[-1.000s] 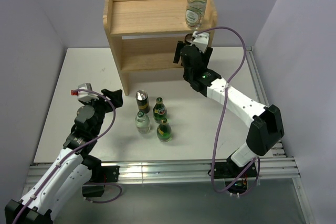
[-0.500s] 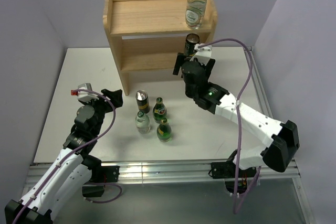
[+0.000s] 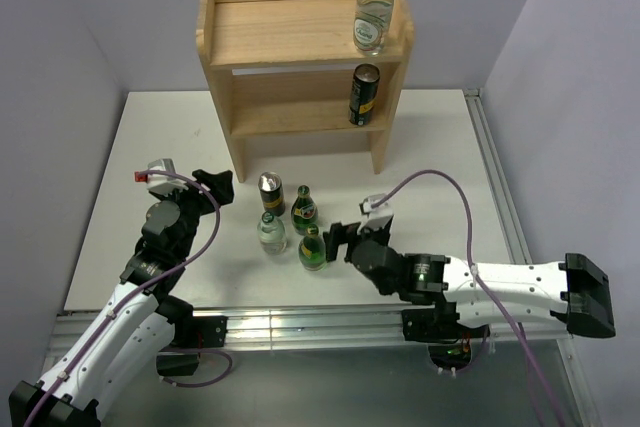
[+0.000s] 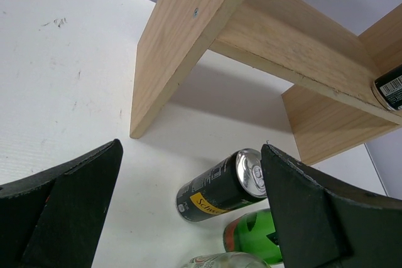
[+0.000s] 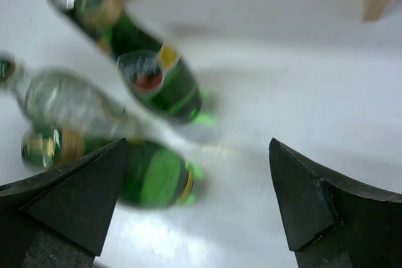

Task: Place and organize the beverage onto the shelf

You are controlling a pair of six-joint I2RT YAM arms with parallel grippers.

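Observation:
The wooden shelf (image 3: pixel 262 35) stands at the back. A clear bottle (image 3: pixel 372 7) stands on its top board, right end. A dark can (image 3: pixel 363 95) stands on the lower board, right end; its base shows in the left wrist view (image 4: pixel 389 86). On the table stand a can (image 3: pixel 271 193), two dark green bottles (image 3: pixel 304 209) (image 3: pixel 313 247) and a clear bottle (image 3: pixel 270 232). My right gripper (image 3: pixel 338 240) is open and empty, low beside the near green bottle (image 5: pixel 154 183). My left gripper (image 3: pixel 215 187) is open and empty, left of the can (image 4: pixel 223 186).
The shelf's left side panel (image 4: pixel 182 42) stands on the white table (image 3: pixel 150 147) ahead of my left gripper. A metal rail (image 3: pixel 300 322) runs along the table's near edge. Grey walls close in the back and both sides.
My right gripper let go of the can on the lower shelf board, drew back from the shelf and swung down to the near green bottle. The left arm has not moved.

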